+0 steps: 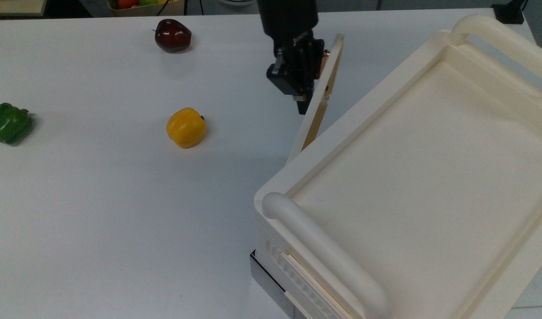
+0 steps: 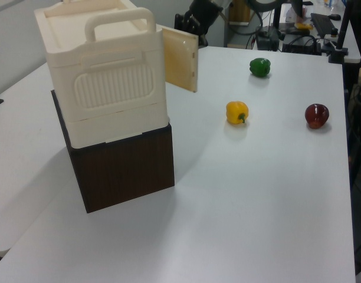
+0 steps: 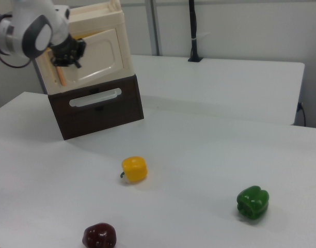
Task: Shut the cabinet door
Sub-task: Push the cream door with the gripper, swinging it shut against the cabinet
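Pushing position: the claw (image 1: 305, 95) sits against the outer face of the cabinet door (image 1: 317, 104), at the copper handle (image 1: 325, 57) near the door's free edge. Its fingers are closed; nothing shows them gripping the handle.

Door location: hinged at the cabinet (image 1: 412, 177) corner nearest the top view's lower left, the door stands partly open, at a narrow angle to the cabinet front. Its long axis runs from the hinge toward the top view's upper right, the free edge pointing away from the hinge.

Key relation: the cabinet front lies on the far side of the door from the claw, toward the top view's right. Closing therefore calls for pressing in that direction.

The yellow pepper (image 1: 186, 127) rests well apart on the tabletop (image 1: 98, 212).
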Tool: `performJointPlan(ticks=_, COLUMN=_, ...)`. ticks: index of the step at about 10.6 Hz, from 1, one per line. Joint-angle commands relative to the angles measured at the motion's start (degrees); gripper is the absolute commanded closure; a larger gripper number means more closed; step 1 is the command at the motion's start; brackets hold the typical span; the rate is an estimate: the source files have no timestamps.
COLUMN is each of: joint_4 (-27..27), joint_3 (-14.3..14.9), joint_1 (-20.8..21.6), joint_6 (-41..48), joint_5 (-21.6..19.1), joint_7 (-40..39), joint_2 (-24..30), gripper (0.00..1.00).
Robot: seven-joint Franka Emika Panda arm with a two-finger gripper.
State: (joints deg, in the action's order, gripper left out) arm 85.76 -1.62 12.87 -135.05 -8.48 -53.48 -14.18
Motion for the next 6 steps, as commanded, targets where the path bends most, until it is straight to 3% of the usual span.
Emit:
performJointPlan(ticks=1, joint_4=0.29, joint_3=0.91, joint_1=6.1, joint_6=0.5, joint_5=1.09, joint_7=12.58, joint_2=1.0, gripper=1.0)
performJointPlan(ticks=6, joint_4=0.55, joint_3=0.83, joint_1=9.1, joint_6=-3.46, joint_5=4.87, joint_7=19.55, joint_2=0.73, gripper=1.0)
